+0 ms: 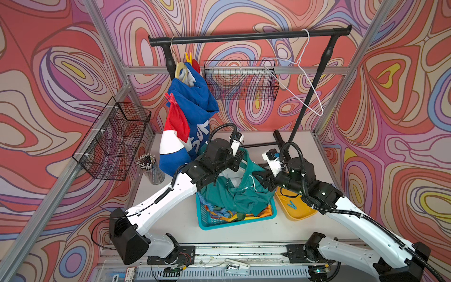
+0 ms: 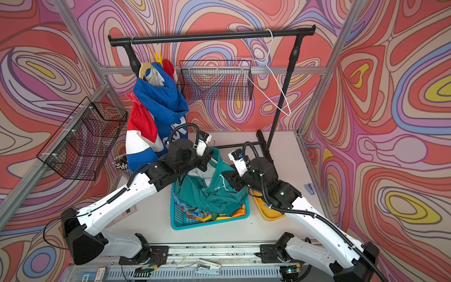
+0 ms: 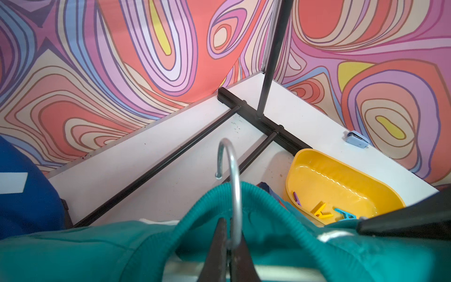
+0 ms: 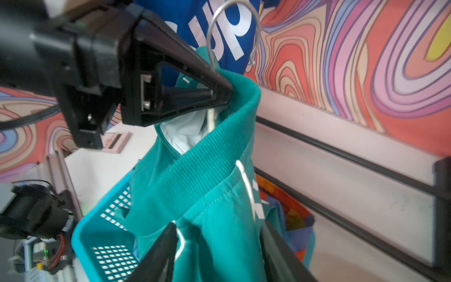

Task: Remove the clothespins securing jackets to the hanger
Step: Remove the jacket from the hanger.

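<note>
Left fingers (image 3: 214, 254) pinch the hanger hook (image 3: 236, 185); right fingers (image 4: 158, 256), seemingly parted, flank the teal jacket (image 4: 207, 195).

Clear run under the rail (image 1: 249, 36) between the blue jacket (image 1: 192, 102) and the white hanger (image 1: 300, 64), with the wire basket (image 1: 241, 80) on the back wall just behind. Centre jammed: teal jacket (image 1: 234, 195) heaped over the teal basket (image 1: 219, 225), metal hook (image 3: 231, 171) pinched in the left gripper (image 3: 229, 241), right gripper (image 4: 219, 227) spread on either side of the cloth. Bare table (image 1: 244, 235) in front of the basket. Yellow tray (image 1: 302, 212) half under the right arm (image 1: 366, 219). Rack foot (image 1: 279, 140) across the far tabletop.
</note>
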